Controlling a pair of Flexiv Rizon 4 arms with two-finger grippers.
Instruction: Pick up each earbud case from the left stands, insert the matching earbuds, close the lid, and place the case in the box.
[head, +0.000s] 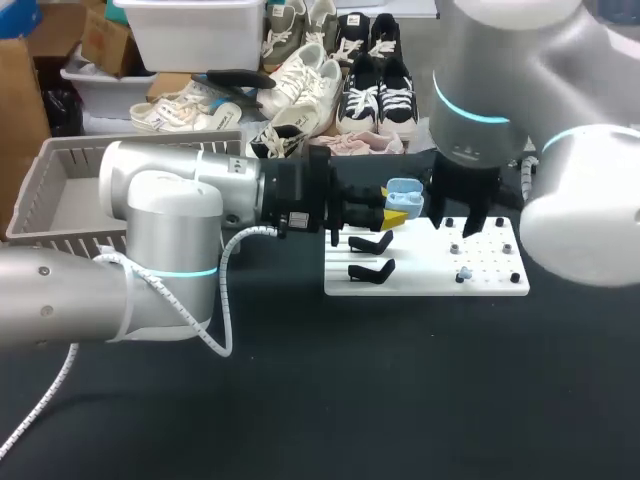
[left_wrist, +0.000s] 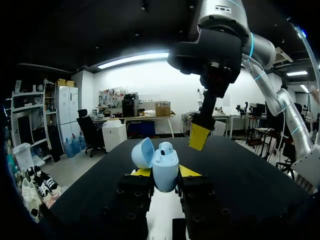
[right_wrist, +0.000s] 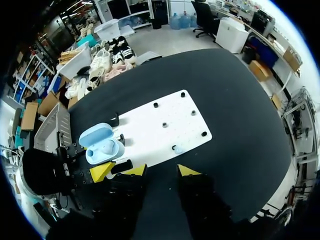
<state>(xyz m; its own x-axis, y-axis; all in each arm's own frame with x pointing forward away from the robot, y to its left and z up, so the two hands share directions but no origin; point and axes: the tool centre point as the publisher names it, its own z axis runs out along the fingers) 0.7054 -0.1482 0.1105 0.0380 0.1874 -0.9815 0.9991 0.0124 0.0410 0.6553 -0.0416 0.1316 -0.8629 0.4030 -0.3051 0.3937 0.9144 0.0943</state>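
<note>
On the dark surface (head: 400, 390) the left arm comes in low from its side and the right arm hangs over the white board (head: 420, 277), with the grey slatted box (head: 70, 160) just beyond the left arm. The left gripper (left_wrist: 165, 172) clamps the light-blue earbud case (left_wrist: 165, 170) from two sides. The case stands upright with its lid swung back and what looks like one earbud (left_wrist: 166, 147) seated inside. The right gripper (right_wrist: 161, 171) is spread open and empty. From it, the case lies off to one side, just beside one yellow tip. A small pale piece, probably the other earbud (right_wrist: 176, 149), lies on the board almost straight ahead of its fingers. The right arm is judged the nearer: it would drop on that piece, then carry it sideways to the case's upward-facing mouth.
</note>
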